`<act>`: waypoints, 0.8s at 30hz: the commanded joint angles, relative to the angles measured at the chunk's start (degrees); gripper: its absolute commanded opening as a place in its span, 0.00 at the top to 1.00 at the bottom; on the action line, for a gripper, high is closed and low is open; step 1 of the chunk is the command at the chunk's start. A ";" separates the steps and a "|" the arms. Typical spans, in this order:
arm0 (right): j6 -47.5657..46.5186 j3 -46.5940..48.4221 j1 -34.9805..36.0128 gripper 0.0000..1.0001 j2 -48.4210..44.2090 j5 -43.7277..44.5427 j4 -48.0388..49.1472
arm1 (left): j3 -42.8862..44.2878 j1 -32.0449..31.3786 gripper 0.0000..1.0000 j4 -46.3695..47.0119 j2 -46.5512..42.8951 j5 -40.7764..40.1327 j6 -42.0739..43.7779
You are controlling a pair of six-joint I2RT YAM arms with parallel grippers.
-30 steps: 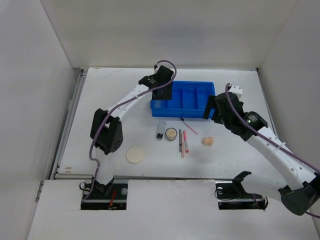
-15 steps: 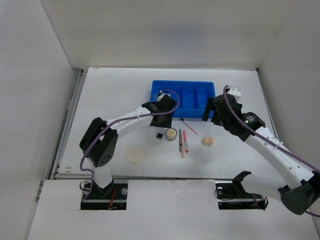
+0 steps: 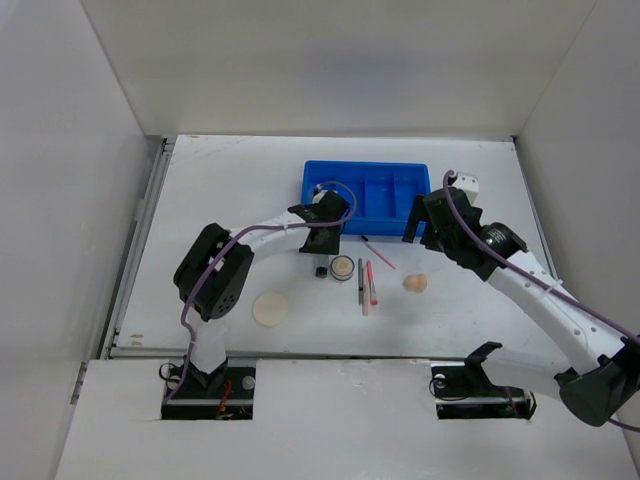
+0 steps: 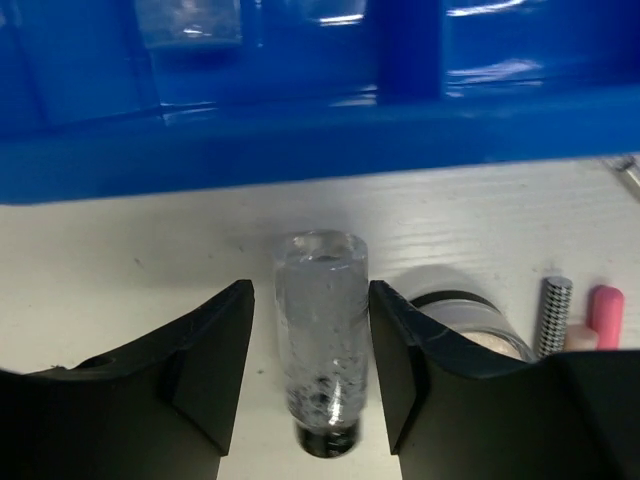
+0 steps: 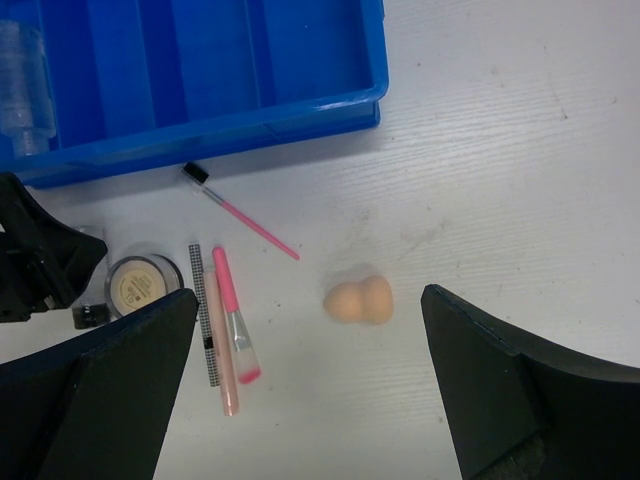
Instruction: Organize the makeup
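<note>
1. The left gripper [image 4: 311,340] is held open around the clear tube [image 4: 320,330], laid beside the blue tray [image 4: 300,150].
2. The right gripper [image 5: 308,300] is held wide open, empty, above the peach sponge [image 5: 360,301].

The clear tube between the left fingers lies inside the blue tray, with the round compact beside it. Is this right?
Not inside: the left wrist view shows the clear tube between the left fingers lying on the table, just outside the blue tray. The round compact is beside it, as stated.
</note>
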 commanded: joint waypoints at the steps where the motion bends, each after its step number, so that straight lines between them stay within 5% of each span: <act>1: 0.02 0.39 0.41 0.00 0.31 0.05 0.63 | -1.29 1.28 0.54 1.37 -0.32 0.95 -0.62; 9: 0.02 0.39 0.41 0.00 1.98 -1.01 1.68 | -2.43 1.28 0.57 0.76 -0.32 0.96 -0.62; 15: 0.02 0.39 0.41 0.00 1.98 -1.54 1.68 | -6.02 1.28 0.43 0.92 -2.07 1.48 -2.73; 22: 0.02 0.39 0.41 0.00 1.98 -1.54 1.68 | -4.28 1.28 0.97 -1.87 -4.17 1.49 -2.73; 24: 0.02 0.39 0.41 0.00 1.45 -1.54 1.68 | -3.67 0.59 1.00 -5.02 -8.89 0.43 -1.77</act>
